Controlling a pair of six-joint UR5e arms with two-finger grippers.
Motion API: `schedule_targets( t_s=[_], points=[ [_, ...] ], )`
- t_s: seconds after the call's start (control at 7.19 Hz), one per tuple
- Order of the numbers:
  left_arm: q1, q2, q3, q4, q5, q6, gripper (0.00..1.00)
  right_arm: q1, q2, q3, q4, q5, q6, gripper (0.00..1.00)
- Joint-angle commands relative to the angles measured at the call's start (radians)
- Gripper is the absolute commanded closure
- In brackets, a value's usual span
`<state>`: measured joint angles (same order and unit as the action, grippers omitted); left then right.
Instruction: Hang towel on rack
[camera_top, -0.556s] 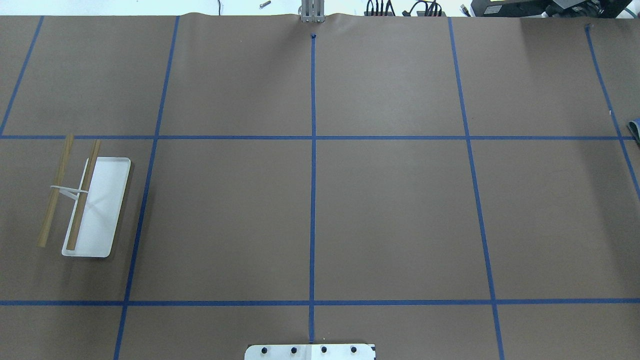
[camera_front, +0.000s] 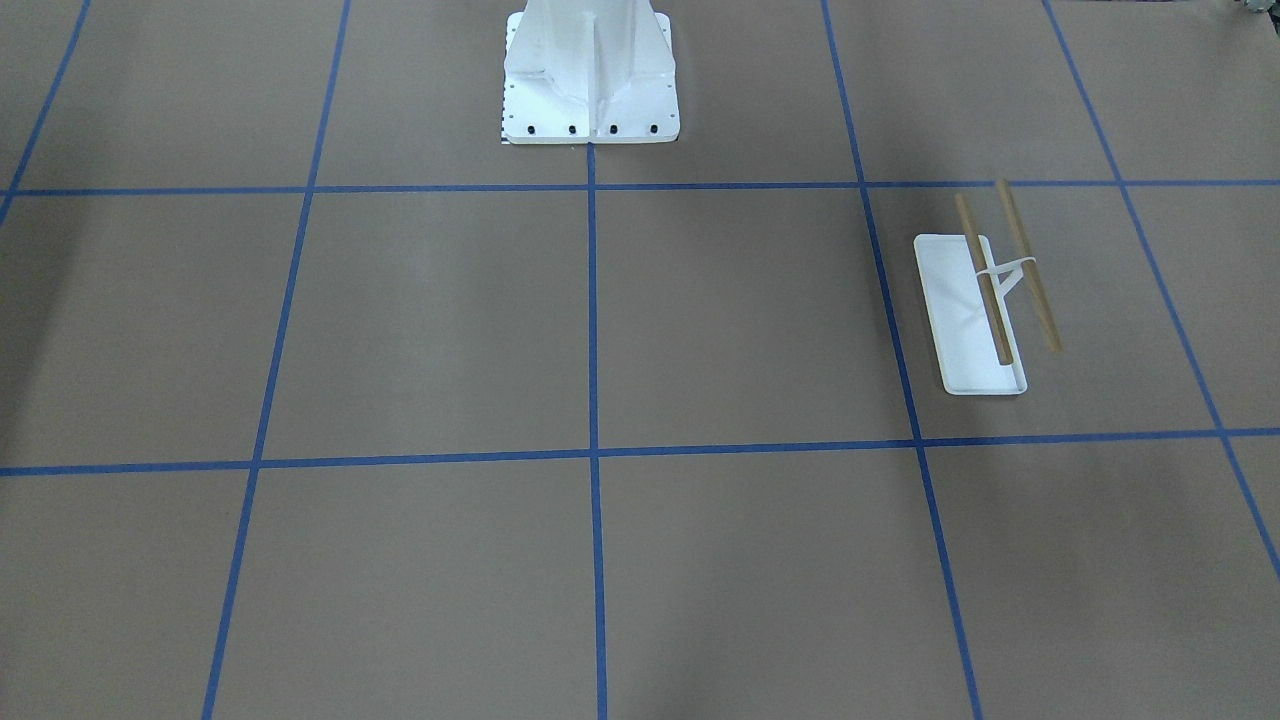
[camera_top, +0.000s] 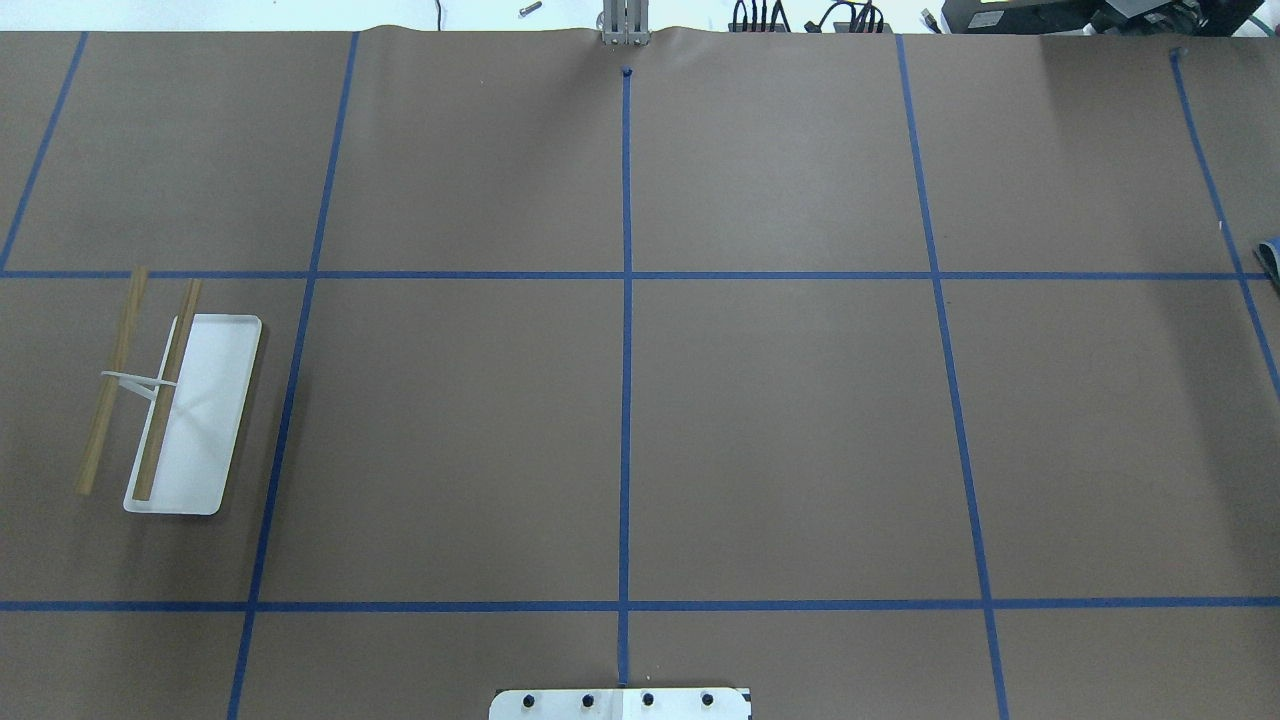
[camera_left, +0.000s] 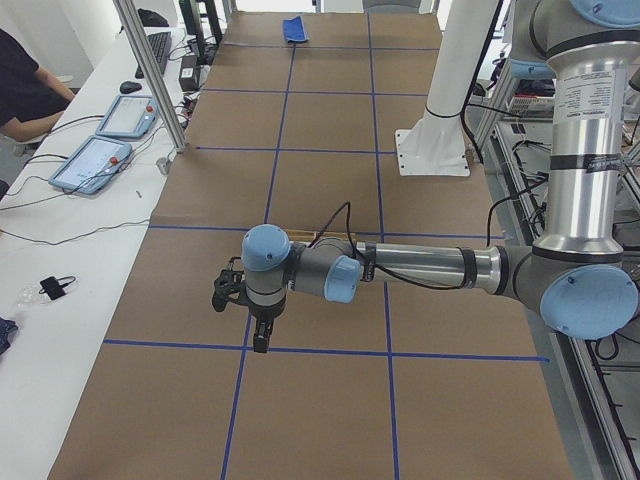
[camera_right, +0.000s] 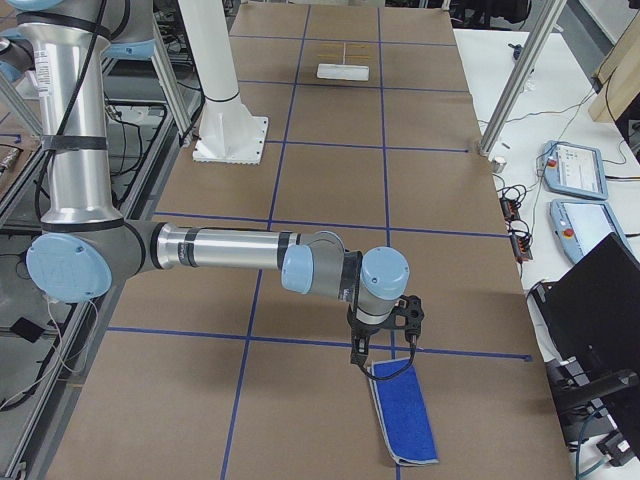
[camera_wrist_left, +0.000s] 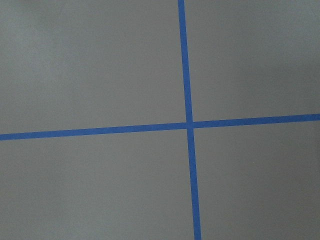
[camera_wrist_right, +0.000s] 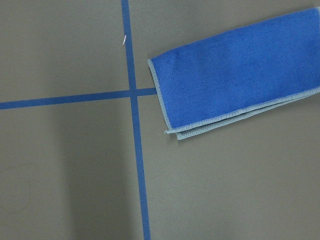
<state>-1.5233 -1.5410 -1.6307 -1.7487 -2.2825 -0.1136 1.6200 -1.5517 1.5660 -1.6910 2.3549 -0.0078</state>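
The blue towel lies folded flat on the brown table at the robot's far right end. It shows close up in the right wrist view, at the overhead view's right edge and far off in the exterior left view. My right gripper hovers just over the towel's near end; it is open. The rack, a white tray with two tan rods, stands at the table's left end. My left gripper hangs over the table near the rack; it is open.
The large white bolted pedestal stands at the robot's edge of the table. Blue tape lines grid the brown paper. An operator and tablets are on the side bench.
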Motion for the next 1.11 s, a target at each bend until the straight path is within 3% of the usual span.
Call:
schedule_targets(
  t_s=[0.0, 0.97],
  points=[
    [0.000, 0.001, 0.002, -0.002, 0.001, -0.006, 0.02, 0.000, -0.001, 0.005, 0.001, 0.000, 0.000, 0.00],
    [0.003, -0.002, 0.012, -0.002, 0.008, -0.008, 0.02, 0.000, 0.001, 0.008, 0.007, 0.003, 0.002, 0.00]
  ],
)
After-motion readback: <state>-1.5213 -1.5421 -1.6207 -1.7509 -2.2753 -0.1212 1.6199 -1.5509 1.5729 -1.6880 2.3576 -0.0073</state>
